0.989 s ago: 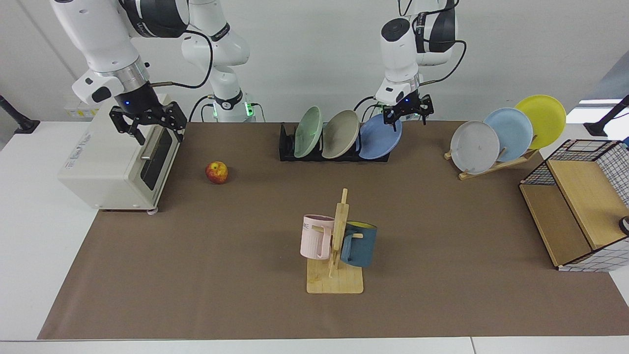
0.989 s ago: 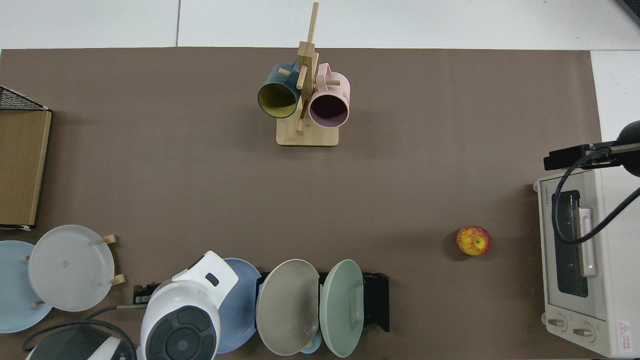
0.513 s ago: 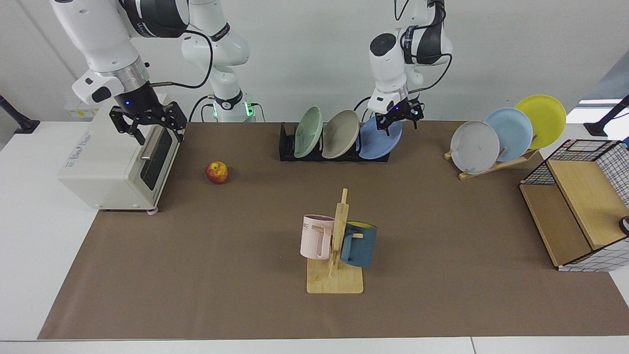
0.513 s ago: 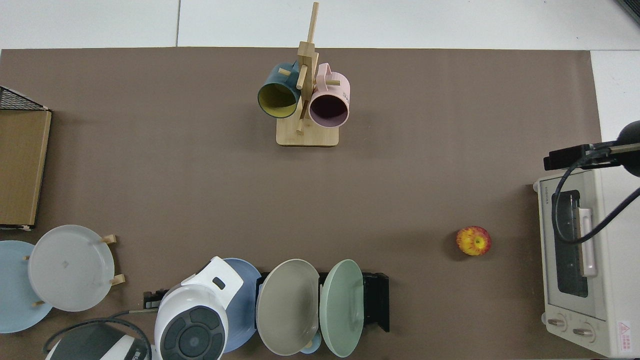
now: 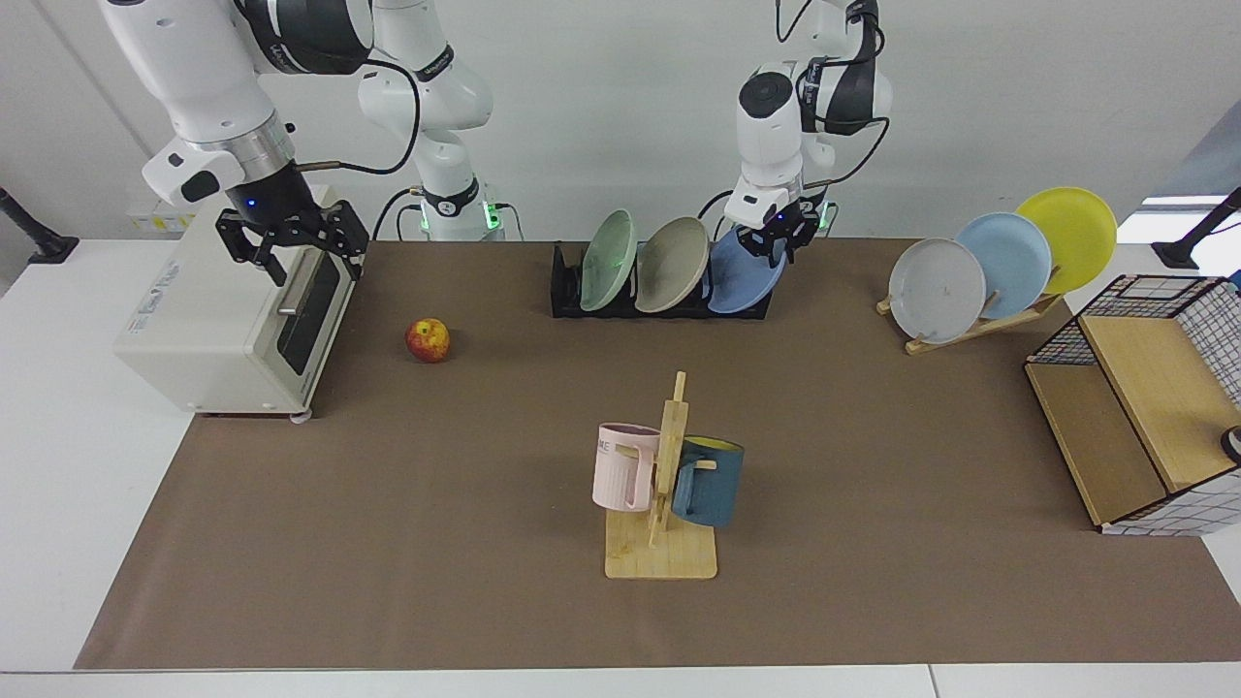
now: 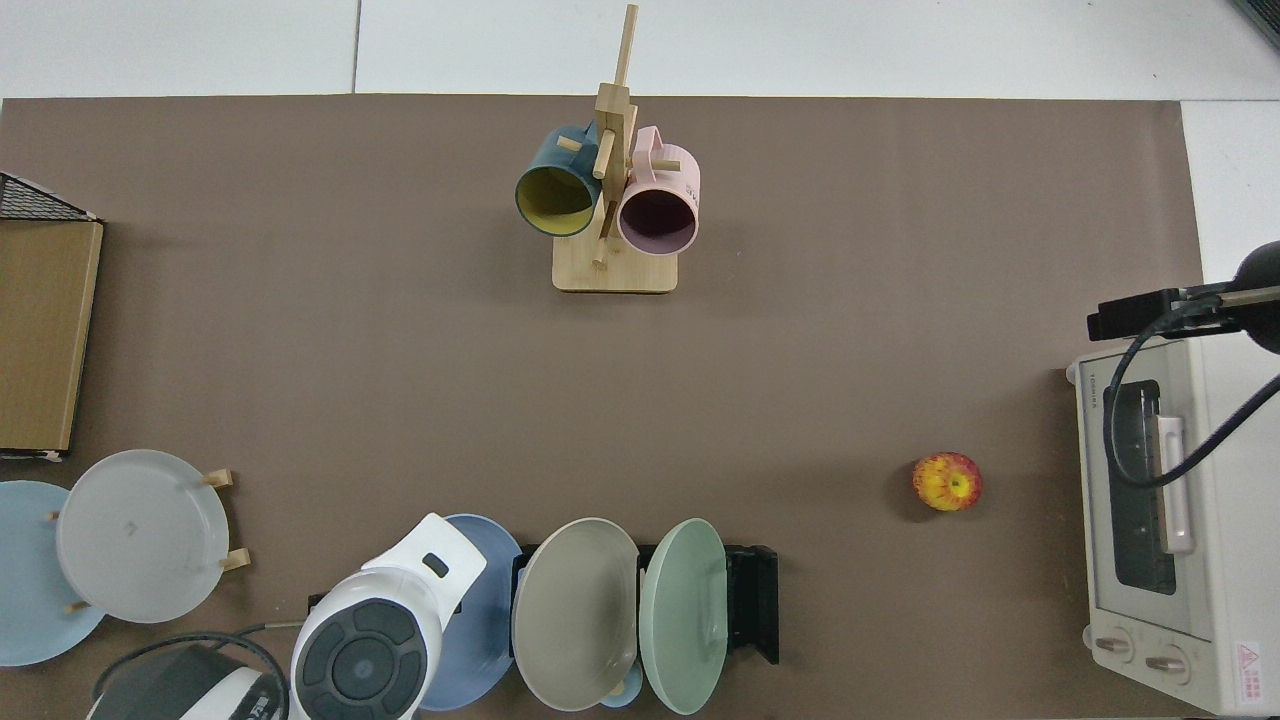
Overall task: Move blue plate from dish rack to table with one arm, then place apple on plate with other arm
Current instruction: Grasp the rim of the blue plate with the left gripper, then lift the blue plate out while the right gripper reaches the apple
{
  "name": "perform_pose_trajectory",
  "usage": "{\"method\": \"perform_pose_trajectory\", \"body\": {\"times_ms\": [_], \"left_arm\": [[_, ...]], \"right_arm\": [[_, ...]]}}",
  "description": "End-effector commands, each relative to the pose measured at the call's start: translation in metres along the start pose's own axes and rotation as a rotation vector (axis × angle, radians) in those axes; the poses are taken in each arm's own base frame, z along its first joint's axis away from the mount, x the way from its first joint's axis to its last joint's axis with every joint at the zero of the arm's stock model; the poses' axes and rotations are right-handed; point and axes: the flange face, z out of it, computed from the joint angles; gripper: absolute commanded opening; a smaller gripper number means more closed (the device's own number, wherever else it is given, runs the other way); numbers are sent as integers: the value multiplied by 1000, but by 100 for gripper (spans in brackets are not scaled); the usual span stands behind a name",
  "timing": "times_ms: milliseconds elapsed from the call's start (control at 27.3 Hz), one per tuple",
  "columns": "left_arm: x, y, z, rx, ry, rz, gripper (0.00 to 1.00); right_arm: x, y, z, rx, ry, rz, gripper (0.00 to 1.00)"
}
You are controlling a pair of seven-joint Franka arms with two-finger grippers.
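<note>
In the facing view, at the upper left of the frame, the right gripper (image 5: 291,254) hangs with its fingers spread wide over the white toaster oven (image 5: 233,325), that arm waiting, and the apple (image 5: 428,340) lies on the brown sheet of the table (image 5: 436,543) just right of the oven. Right of centre near the top, the blue plate (image 5: 745,276) leans in the last slot of the dish rack (image 5: 567,291), beside a beige plate (image 5: 671,264) and a green plate (image 5: 609,260). The left gripper (image 5: 776,239) sits at the blue plate's upper rim, and I cannot tell whether it grips.
</note>
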Motion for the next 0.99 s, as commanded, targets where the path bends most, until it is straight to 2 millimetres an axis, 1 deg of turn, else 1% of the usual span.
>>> {"method": "perform_pose_trajectory", "body": {"times_ms": [0, 220, 403, 476, 586, 696, 769, 952], "left_arm": [[-2, 0, 6, 1, -6, -5, 0], [2, 0, -15, 78, 47, -79, 0], [-9, 22, -40, 228, 106, -97, 0], [-14, 30, -48, 263, 124, -97, 0], [-18, 37, -61, 272, 135, -97, 0], [-17, 41, -79, 259, 159, -97, 0], [-15, 41, -90, 251, 171, -103, 0], [-10, 39, -106, 273, 222, -84, 0]], "right_arm": [[-2, -2, -4, 5, 1, 20, 100], [-2, -2, -4, 5, 1, 20, 100], [-2, -2, -4, 5, 1, 20, 100], [-2, -2, -4, 5, 1, 20, 100], [-3, -1, -5, 4, 3, 21, 100], [-2, -2, -4, 5, 1, 20, 100], [-2, -2, -4, 5, 1, 20, 100], [-3, -2, -5, 4, 3, 18, 100]]}}
